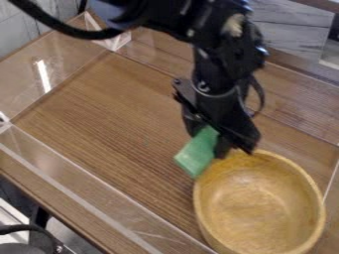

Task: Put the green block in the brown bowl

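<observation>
your gripper (220,139) pinches the green block (199,155), hanging at the brown bowl's (260,205) ten o'clock rim.

Soft, even light filled the scene, with pale glare streaks on the clear wall (54,64) at far left. The arm (219,60) and brown bowl (259,203) were slightly blurred.

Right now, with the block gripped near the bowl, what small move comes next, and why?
Probably carry it a bit further over the bowl before releasing. The gripper holds the green block off the table, but it hangs at the near rim, not yet above the hollow.
</observation>
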`<state>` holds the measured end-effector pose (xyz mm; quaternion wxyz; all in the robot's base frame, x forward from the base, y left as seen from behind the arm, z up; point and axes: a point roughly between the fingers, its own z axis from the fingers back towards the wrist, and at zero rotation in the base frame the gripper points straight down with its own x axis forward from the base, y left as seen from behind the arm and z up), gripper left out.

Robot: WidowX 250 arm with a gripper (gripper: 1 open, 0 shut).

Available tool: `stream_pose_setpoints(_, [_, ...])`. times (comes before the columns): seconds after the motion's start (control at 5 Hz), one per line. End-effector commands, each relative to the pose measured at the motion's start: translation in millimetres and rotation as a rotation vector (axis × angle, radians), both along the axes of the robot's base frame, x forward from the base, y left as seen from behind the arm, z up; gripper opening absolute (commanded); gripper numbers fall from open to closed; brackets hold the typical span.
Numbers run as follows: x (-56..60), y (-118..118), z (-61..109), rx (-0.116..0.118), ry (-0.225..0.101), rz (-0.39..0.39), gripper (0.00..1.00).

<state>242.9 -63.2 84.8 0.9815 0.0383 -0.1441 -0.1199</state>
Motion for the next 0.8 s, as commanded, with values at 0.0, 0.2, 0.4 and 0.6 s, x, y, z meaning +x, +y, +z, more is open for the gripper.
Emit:
stream_pose_setpoints(0.0, [-0.4,-19,7.9,-0.027,-0.037,-0.001,0.00])
stream_pose_setpoints(0.2, [-4.0,-34,1.6,-0.034,-0.022,-0.019,0.00])
stream_pose_setpoints(0.4, [-7.6,-38,-0.4,-0.049,-0.003,-0.004,0.00])
stream_pose_setpoints(0.6, [-10.1,-40,-2.5,-0.061,0.015,0.008,0.00])
